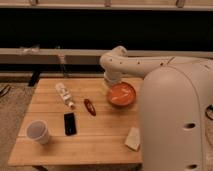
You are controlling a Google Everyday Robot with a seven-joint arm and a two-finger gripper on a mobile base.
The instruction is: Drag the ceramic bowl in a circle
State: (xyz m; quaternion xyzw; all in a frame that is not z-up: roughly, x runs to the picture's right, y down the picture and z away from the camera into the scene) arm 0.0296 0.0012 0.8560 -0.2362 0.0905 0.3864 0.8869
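The ceramic bowl (122, 94) is a round, shallow, orange-red dish on the far right part of the wooden table (100, 132). My gripper (111, 85) hangs from the white arm at the bowl's far left rim, pointing down onto it. The gripper is still well above the table, not touching the rim.
A white paper cup (38, 131) stands at the front left. A black phone (70, 123), a small red object (90, 106) and a lying white bottle (64, 94) are in the middle left. A pale sponge-like block (133, 138) is at the front right. My white body (175, 120) fills the right side.
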